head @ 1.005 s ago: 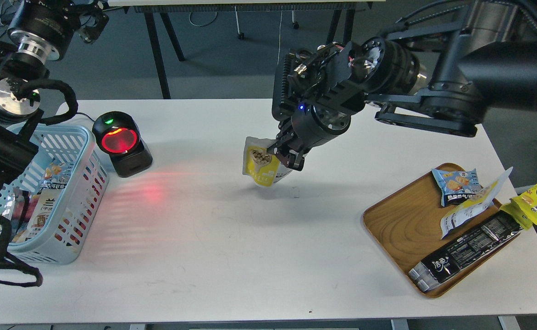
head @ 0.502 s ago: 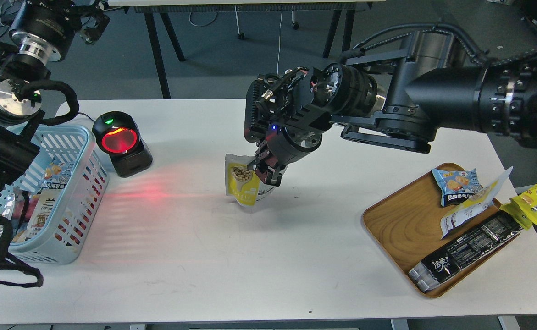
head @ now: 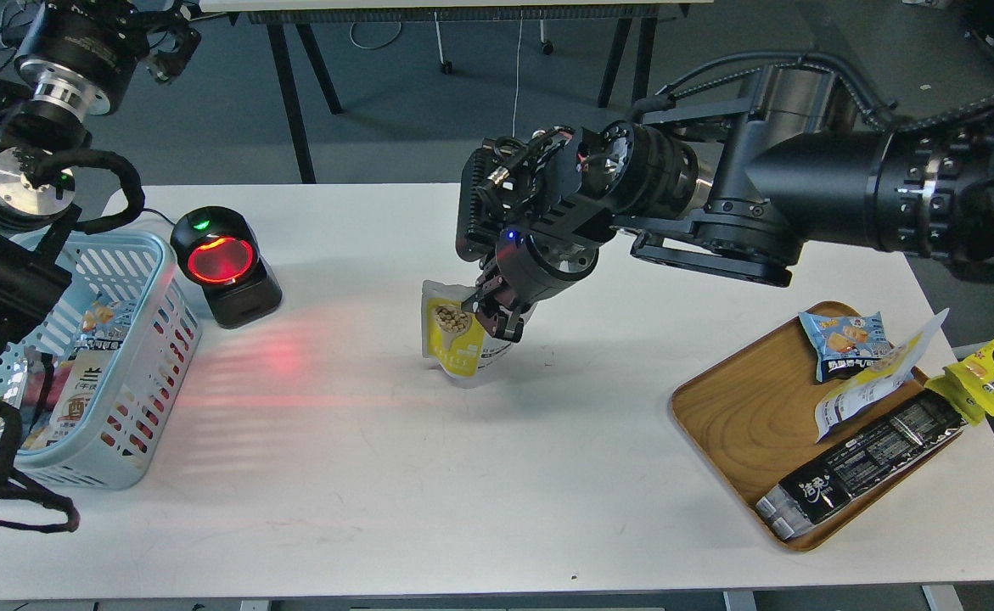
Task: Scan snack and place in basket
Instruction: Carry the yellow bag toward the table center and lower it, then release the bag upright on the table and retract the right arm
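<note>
1. Just left of the scanner, the light blue basket (head: 136, 339) sits at the table's left edge, already holding a few packets. The robot's left arm rises above it; its gripper (head: 176, 38) is small and dark at the top, and I cannot tell whether its fingers are open or closed.
2. The scanner (head: 223, 265), a black dome with a glowing red window, stands just right of the basket and throws red light across the white table (head: 378, 492).
3. Well right of the scanner, the right gripper (head: 495, 312) pinches the snack (head: 452, 339) by its upper right edge. The yellow pouch hangs upright above or at the table; contact is unclear.
4. To scan well, I judge the pouch should travel left into the red beam with its printed silver back, where a barcode likely sits, turned toward the window, held steady.
5. Far right of the scanner, a wooden tray (head: 743, 407) holds other packets.
</note>
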Motion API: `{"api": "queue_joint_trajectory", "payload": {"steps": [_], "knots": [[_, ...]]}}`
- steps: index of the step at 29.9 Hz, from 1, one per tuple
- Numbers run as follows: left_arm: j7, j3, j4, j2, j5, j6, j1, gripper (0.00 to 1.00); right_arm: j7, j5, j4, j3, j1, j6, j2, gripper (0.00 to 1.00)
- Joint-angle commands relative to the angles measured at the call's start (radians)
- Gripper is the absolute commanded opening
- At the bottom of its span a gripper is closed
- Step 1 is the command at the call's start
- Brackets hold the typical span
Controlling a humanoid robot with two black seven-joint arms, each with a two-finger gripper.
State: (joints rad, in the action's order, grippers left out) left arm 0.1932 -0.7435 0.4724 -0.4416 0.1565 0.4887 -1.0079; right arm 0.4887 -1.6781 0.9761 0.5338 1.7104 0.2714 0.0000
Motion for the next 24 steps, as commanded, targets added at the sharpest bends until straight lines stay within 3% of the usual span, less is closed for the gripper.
{"api": "queue_joint_trajectory", "payload": {"steps": [1, 8, 14, 21, 24], "knots": [[0.000, 0.000, 0.000, 0.000, 0.000, 0.000, -0.001, 1.00, 0.000, 0.000, 0.004, 0.002, 0.000, 0.000, 0.000, 0.01], [0.000, 0.000, 0.000, -0.002, 0.000, 0.000, -0.001, 1.00, 0.000, -0.005, 0.029, 0.005, 0.000, 0.000, -0.002, 0.03], [0.000, 0.001, 0.000, -0.002, 0.000, 0.000, -0.001, 1.00, 0.000, -0.003, 0.078, 0.005, 0.014, -0.024, -0.026, 0.16], [-0.006, 0.001, 0.005, -0.008, 0.000, 0.000, -0.014, 1.00, 0.000, 0.043, 0.164, -0.047, 0.110, -0.083, -0.199, 0.40], [-0.012, 0.001, 0.012, -0.009, 0.000, 0.000, -0.017, 1.00, 0.000, 0.138, 0.191, -0.121, 0.115, -0.081, -0.317, 0.62]]}}
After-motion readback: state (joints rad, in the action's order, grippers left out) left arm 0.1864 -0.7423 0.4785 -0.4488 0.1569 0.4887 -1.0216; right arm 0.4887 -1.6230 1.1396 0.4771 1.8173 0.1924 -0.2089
